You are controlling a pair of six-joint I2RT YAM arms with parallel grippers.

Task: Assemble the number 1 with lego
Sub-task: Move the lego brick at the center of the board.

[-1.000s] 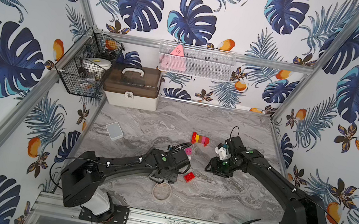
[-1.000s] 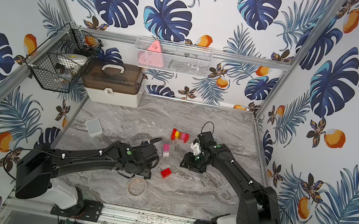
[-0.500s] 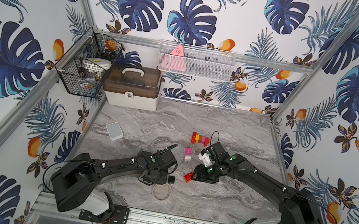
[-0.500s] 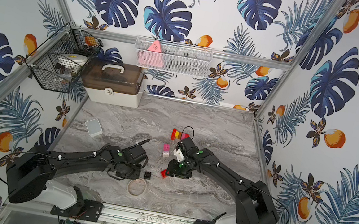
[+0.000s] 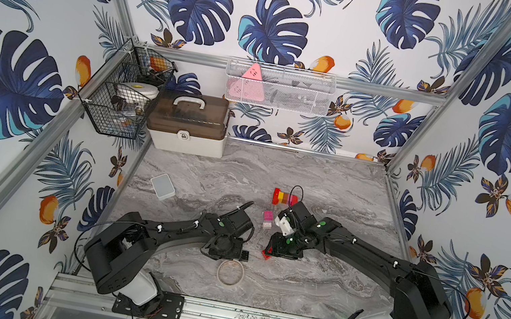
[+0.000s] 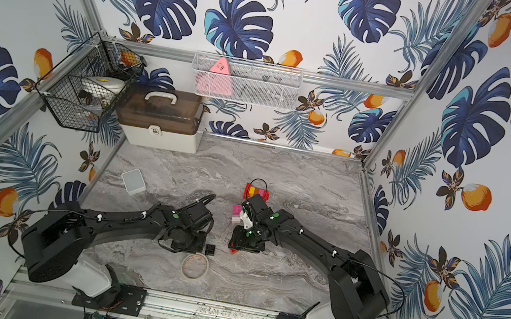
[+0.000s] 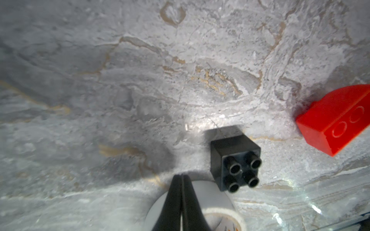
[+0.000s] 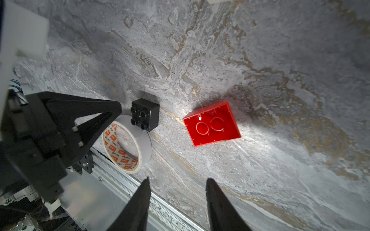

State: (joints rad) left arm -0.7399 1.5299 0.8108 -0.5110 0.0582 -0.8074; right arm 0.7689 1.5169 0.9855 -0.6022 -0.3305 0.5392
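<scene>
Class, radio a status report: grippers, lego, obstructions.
Left gripper shut, empty, beside black brick. Right gripper open, empty, near red brick. Tape roll close beside black brick.

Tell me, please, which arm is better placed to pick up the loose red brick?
Right, probably: the right gripper is open with the red brick straight ahead; the left gripper is shut beside the black brick.

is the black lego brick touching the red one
Apart. The right wrist view shows bare table between the black brick and the red brick.
</scene>
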